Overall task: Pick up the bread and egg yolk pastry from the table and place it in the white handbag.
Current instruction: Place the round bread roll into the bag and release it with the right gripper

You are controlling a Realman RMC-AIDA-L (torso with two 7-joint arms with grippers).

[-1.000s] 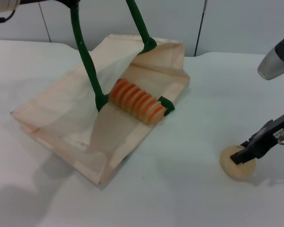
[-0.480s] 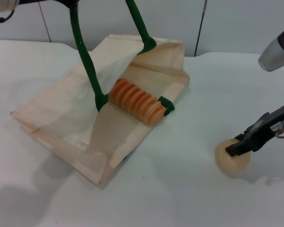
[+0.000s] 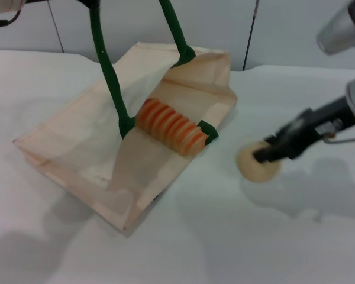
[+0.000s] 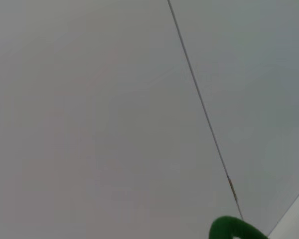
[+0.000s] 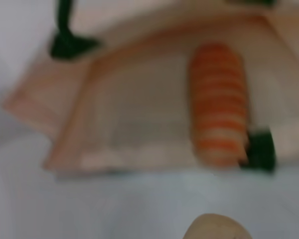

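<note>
Pale tan egg yolk pastry (image 3: 257, 163), round, matte, in right gripper (image 3: 261, 157).

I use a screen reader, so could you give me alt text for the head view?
The right gripper holds the egg yolk pastry well above the table, beside the white handbag. The bread lies in the bag's open mouth, and one green handle is pulled upward.
</note>
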